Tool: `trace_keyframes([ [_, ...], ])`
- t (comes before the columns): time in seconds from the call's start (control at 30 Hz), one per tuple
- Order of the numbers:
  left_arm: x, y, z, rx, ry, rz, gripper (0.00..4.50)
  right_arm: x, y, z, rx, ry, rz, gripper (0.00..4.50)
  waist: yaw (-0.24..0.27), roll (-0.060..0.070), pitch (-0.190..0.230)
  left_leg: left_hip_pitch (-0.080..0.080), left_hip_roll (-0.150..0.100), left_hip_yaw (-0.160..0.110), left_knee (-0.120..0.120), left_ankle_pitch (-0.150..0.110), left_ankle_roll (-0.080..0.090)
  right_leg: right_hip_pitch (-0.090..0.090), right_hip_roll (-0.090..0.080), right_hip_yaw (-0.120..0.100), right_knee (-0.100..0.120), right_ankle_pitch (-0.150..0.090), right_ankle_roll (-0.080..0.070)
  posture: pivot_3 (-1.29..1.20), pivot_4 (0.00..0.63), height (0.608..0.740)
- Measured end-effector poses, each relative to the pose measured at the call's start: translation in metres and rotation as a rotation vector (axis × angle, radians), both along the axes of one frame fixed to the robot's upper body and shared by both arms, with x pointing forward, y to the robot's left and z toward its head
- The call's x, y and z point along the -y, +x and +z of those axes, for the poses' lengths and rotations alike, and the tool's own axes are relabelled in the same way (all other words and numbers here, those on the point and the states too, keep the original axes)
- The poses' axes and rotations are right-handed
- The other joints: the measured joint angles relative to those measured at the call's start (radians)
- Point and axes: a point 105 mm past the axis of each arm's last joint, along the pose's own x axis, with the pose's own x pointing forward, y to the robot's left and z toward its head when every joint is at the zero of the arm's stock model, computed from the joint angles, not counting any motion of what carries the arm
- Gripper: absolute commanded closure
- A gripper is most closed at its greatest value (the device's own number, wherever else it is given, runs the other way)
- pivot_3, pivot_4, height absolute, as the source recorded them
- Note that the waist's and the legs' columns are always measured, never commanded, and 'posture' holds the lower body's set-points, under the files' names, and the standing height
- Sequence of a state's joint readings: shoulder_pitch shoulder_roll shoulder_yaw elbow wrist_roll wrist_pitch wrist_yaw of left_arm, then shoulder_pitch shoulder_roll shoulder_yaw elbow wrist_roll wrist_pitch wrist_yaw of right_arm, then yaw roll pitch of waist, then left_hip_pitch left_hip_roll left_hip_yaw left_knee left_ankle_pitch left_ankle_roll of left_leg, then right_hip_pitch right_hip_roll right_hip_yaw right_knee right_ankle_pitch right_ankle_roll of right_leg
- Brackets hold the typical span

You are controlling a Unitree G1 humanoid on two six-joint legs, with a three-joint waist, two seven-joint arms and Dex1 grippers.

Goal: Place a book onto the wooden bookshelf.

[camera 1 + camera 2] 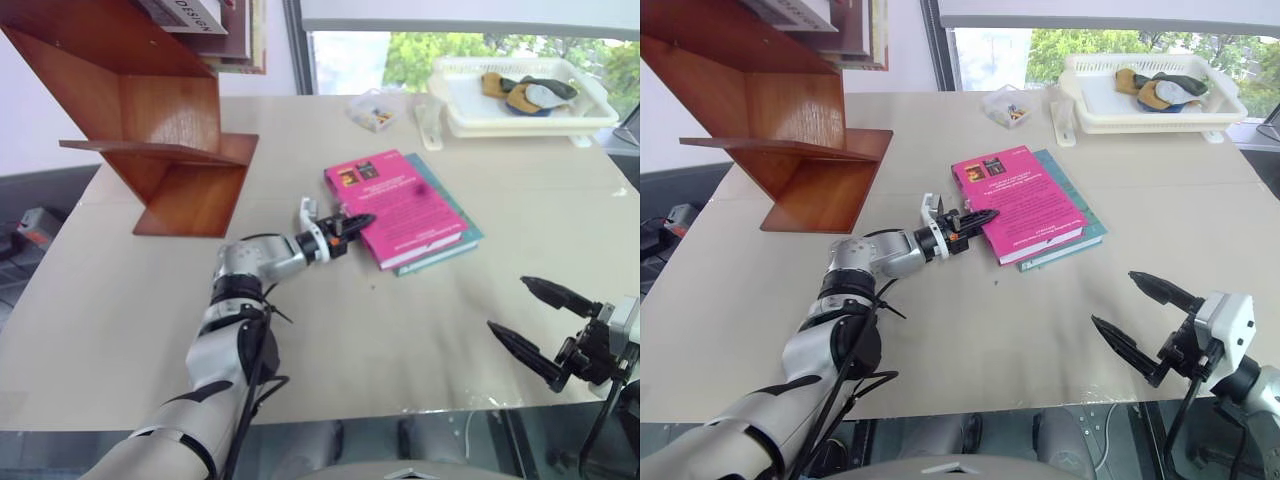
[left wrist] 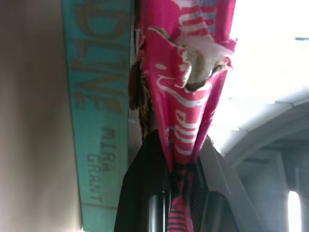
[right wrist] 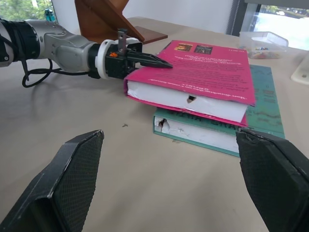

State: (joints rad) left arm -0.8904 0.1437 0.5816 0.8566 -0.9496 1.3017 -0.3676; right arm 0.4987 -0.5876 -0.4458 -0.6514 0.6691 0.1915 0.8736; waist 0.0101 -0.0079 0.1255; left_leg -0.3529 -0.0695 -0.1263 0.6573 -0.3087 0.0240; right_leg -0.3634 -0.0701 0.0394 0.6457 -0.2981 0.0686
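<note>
The bright magenta-pink softcover book [image 1: 398,205] lies flat on top of a teal-green book [image 1: 452,232] near the middle of the beige table [image 1: 400,340]. The left gripper [image 1: 350,227] is closed on the left edge of the pink book; one black finger lies on the cover and the other is under it. The reddish-brown wooden bookshelf of angled boards [image 1: 150,120] stands at the far left of the table, apart from the books. The right gripper [image 1: 1140,315] hovers over the near right table edge, its fingers spread wide and holding nothing. A white plastic tray [image 1: 520,95] sits at the far right.
</note>
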Motion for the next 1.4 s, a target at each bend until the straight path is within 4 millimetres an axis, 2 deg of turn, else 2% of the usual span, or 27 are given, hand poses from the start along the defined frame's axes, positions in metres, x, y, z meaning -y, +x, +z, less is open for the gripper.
trace_keyframes([
  [0.23,-0.009,-0.016,0.002,0.107,-0.002,0.003,4.47,-0.001,0.005,0.005,0.027,-0.005,0.011,0.00,-0.011,-0.001,0.000,-0.001,0.000,0.001,-0.001,0.000,0.000,-0.002,0.000,0.002,0.001,0.000,0.000,0.00,0.150,0.740],
  [0.37,0.004,-0.029,0.028,0.348,0.086,0.003,4.47,0.002,0.009,0.005,0.024,0.004,0.017,0.00,-0.003,-0.001,0.001,-0.008,0.001,0.000,0.002,0.000,0.000,-0.006,0.000,0.002,0.001,0.000,0.000,0.00,0.150,0.740],
  [0.47,0.013,-0.040,0.057,0.580,0.146,0.012,4.47,0.005,0.013,0.005,0.020,0.012,0.023,0.00,0.003,-0.001,0.001,-0.009,0.001,0.000,0.004,0.000,0.000,-0.008,0.000,0.001,0.001,0.000,0.000,0.00,0.150,0.740],
  [0.6,0.014,-0.052,0.071,0.814,0.279,0.031,4.47,0.013,0.016,0.006,0.014,0.042,0.048,0.00,0.003,-0.001,0.001,-0.009,0.001,0.002,0.004,0.000,0.000,-0.007,0.000,0.002,0.001,0.000,0.000,0.00,0.150,0.740],
  [0.67,0.011,-0.050,0.072,0.866,0.329,0.052,4.47,0.020,0.017,0.010,0.009,0.064,0.051,0.00,0.003,-0.001,0.001,-0.009,0.001,0.002,0.004,0.000,0.000,-0.007,0.000,0.002,0.001,0.001,0.000,0.00,0.150,0.740],
  [0.8,-0.004,-0.042,0.079,1.090,0.585,0.100,4.47,0.052,0.021,0.032,-0.080,0.195,0.087,0.00,0.004,-0.001,0.001,-0.009,0.001,0.002,0.005,0.000,0.000,-0.006,0.000,0.002,0.001,0.001,0.000,0.00,0.150,0.740],
  [0.87,-0.004,-0.041,0.085,1.180,0.650,0.115,4.47,0.063,0.023,0.043,-0.102,0.274,0.126,0.00,0.005,-0.001,0.001,-0.009,0.001,0.002,0.005,0.000,0.000,-0.006,0.000,0.001,0.000,0.001,0.000,0.00,0.150,0.740],
  [1.0,-0.003,-0.037,0.112,1.388,0.758,0.143,4.47,0.063,0.025,0.060,-0.135,0.406,0.296,0.00,0.004,-0.003,0.002,-0.010,0.001,0.001,0.005,0.000,0.000,-0.006,0.000,0.000,-0.001,0.001,0.000,0.00,0.150,0.740],
  [1.1,-0.007,-0.036,0.130,1.587,0.894,0.142,4.47,0.061,0.037,0.065,-0.121,0.469,0.364,0.00,0.001,-0.003,0.002,-0.010,0.001,0.003,0.004,0.000,0.001,-0.007,0.000,0.002,-0.001,0.001,0.000,0.00,0.150,0.740],
  [1.2,-0.008,-0.042,0.124,1.794,1.101,0.000,4.47,0.061,0.054,0.070,-0.108,0.519,0.422,0.00,-0.004,-0.003,0.002,-0.010,0.001,0.003,0.003,0.000,0.001,-0.007,0.000,0.002,-0.001,0.001,0.001,0.00,0.150,0.740],
  [1.23,-0.011,-0.046,0.117,1.884,1.208,-0.106,4.47,0.060,0.060,0.070,-0.118,0.531,0.453,0.00,-0.005,-0.005,0.003,-0.011,0.001,0.003,0.004,0.000,0.001,-0.008,0.000,0.002,-0.001,0.001,0.001,0.00,0.150,0.740],
  [1.3,-0.012,-0.053,0.106,1.990,1.313,-0.270,4.47,0.063,0.070,0.068,-0.131,0.543,0.467,0.00,-0.001,-0.004,0.003,-0.011,0.001,0.003,0.002,0.000,0.001,-0.009,0.000,0.002,-0.001,0.001,0.001,0.00,0.150,0.740],
  [1.4,-0.013,-0.055,0.117,2.115,1.392,-0.321,4.47,0.062,0.082,0.066,-0.146,0.544,0.481,0.00,0.007,-0.004,0.003,-0.017,0.001,0.001,0.005,0.000,0.001,-0.013,0.000,0.000,-0.001,0.001,0.001,0.00,0.150,0.740],
])
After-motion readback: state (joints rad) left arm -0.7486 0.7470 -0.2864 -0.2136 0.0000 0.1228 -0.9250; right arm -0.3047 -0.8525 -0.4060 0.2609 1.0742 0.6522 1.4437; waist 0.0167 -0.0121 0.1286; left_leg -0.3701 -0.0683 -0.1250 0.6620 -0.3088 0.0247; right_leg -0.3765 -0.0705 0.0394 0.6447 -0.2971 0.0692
